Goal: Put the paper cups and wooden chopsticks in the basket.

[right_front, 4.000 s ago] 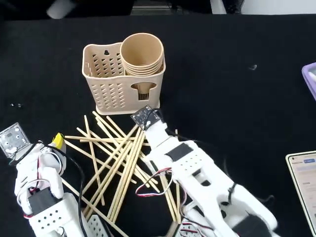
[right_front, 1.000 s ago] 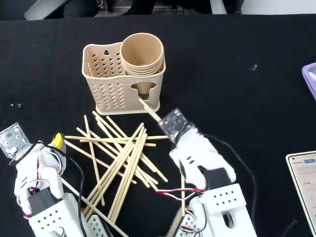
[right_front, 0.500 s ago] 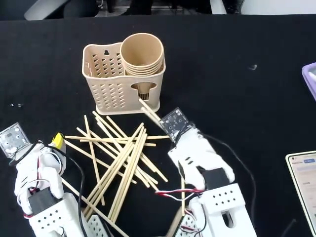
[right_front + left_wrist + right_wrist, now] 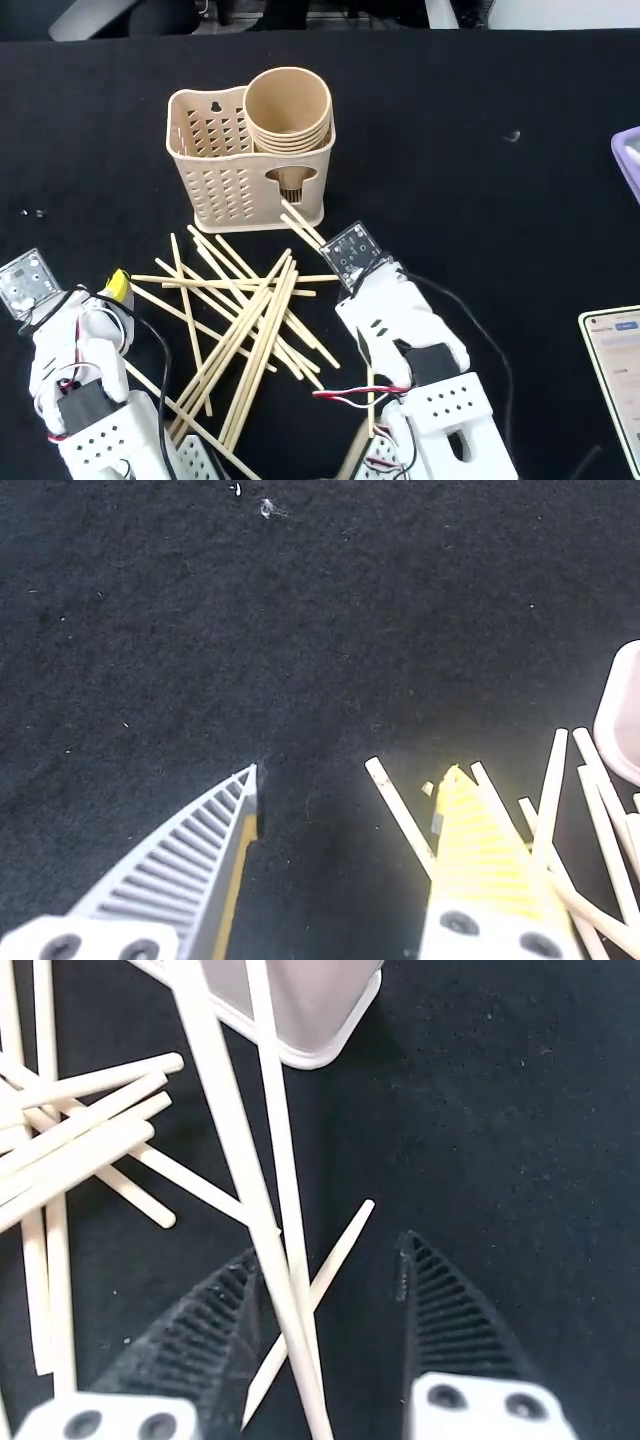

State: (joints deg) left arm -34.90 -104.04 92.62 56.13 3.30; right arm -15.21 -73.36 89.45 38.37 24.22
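Two chopsticks [image 4: 230,1110] leaned across one finger of my right gripper [image 4: 328,1248], its jaws apart, tips near the basket [image 4: 225,185]; my left gripper [image 4: 351,770] gaped wide above the table [image 4: 300,630].

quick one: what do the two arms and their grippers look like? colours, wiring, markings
The left arm and right arm are both white printed shells with perforated blocks, black motors and loose red and black wires. The left gripper has one grey ribbed finger and one yellow; the right gripper has two black ribbed fingers.
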